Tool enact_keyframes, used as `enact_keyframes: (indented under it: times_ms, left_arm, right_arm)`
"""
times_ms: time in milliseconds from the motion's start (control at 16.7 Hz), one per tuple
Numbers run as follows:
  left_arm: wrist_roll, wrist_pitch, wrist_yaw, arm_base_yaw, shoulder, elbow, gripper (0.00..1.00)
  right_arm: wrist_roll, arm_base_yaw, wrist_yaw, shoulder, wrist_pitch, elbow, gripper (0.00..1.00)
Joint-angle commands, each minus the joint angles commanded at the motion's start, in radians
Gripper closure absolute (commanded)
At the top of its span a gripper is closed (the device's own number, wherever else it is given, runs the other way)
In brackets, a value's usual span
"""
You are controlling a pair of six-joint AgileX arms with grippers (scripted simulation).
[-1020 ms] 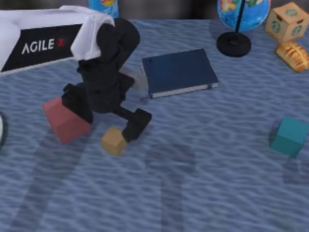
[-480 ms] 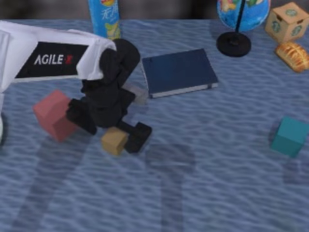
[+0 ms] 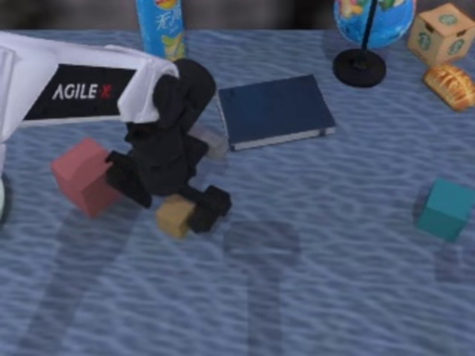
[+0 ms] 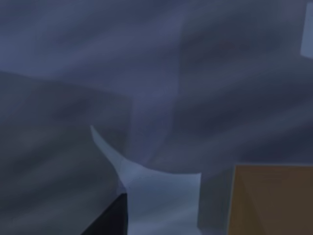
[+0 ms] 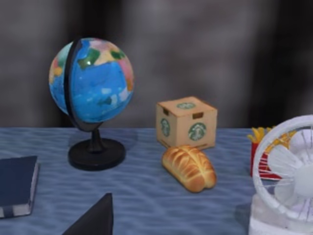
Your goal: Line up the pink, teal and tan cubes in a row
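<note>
**A:** What is the setting?

**B:** A table (image 3: pixel 312 297) covered in rippled blue-grey cloth, seen from above, with a dark blurred wall behind.

**A:** Where are the three cubes?

**B:** The tan cube (image 3: pixel 173 216), the smallest, lies left of centre. The pink cube (image 3: pixel 80 176), the largest, sits near it further left, apart from it. The teal cube (image 3: pixel 447 209) is well apart from both, by the right edge.

**A:** What is the robot doing?

**B:** The left gripper (image 3: pixel 185 210) is down over the tan cube, one dark finger pressed against its right side. The other finger shows to the left, between the pink and tan cubes, but I cannot tell whether the jaws are clamped on the cube or only straddling it. (The left wrist view shows just a tan corner close against the cloth.) The right arm is out of the top view, parked to the right.

**A:** How far along is the task?

**B:** Early, by my judgement: no two cubes stand aligned side by side yet, and all three need placing.

**A:** Anything else?

**B:** A navy book (image 3: pixel 274 111), a globe (image 5: pixel 91 83), a logo box (image 5: pixel 186 122), a bread loaf (image 5: pixel 190 168), a can (image 3: pixel 159 26), a white fan (image 5: pixel 286 181).
</note>
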Motion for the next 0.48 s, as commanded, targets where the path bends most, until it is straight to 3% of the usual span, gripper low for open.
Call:
enact_keyframes:
  times_ms: [360,480]
  left_arm:
    - [0.000,0.000,0.000,0.000,0.000,0.000,0.98]
    - [0.000,0.000,0.000,0.000,0.000,0.000,1.00]
  right_arm:
    - [0.000,0.000,0.000,0.000,0.000,0.000,0.00]
    - [0.000,0.000,0.000,0.000,0.000,0.000,0.00]
